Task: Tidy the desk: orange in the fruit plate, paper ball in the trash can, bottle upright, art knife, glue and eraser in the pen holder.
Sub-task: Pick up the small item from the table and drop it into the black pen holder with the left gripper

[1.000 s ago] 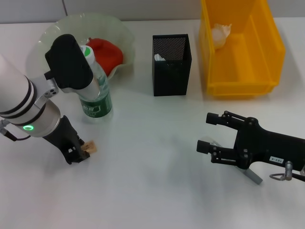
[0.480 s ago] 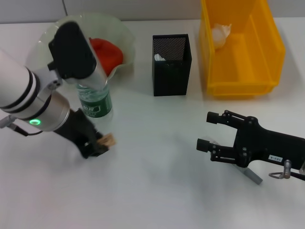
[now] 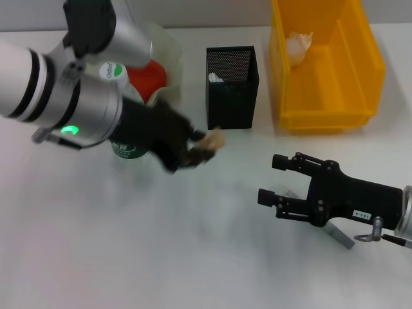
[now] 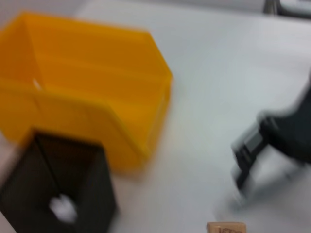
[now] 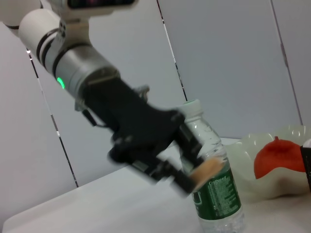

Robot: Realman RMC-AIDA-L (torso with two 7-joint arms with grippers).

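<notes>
My left gripper (image 3: 196,147) is shut on a small tan eraser (image 3: 212,138) and holds it in the air just in front of the black mesh pen holder (image 3: 232,90). The eraser also shows in the left wrist view (image 4: 226,227) and the right wrist view (image 5: 209,169). The green-labelled bottle (image 3: 122,149) stands upright behind my left arm. The orange (image 3: 147,76) lies in the pale fruit plate (image 3: 168,48). A paper ball (image 3: 298,45) lies in the yellow bin (image 3: 322,64). My right gripper (image 3: 270,179) is open and empty, low over the table, with a grey art knife (image 3: 341,235) beside it.
The pen holder holds something white (image 4: 63,208). The yellow bin stands close to the right of the pen holder. My left arm's thick body covers much of the table's left and part of the bottle.
My left gripper has lifted the eraser off the table at the left and carried it right and back, up to the pen holder. My right gripper has shifted slightly left.
</notes>
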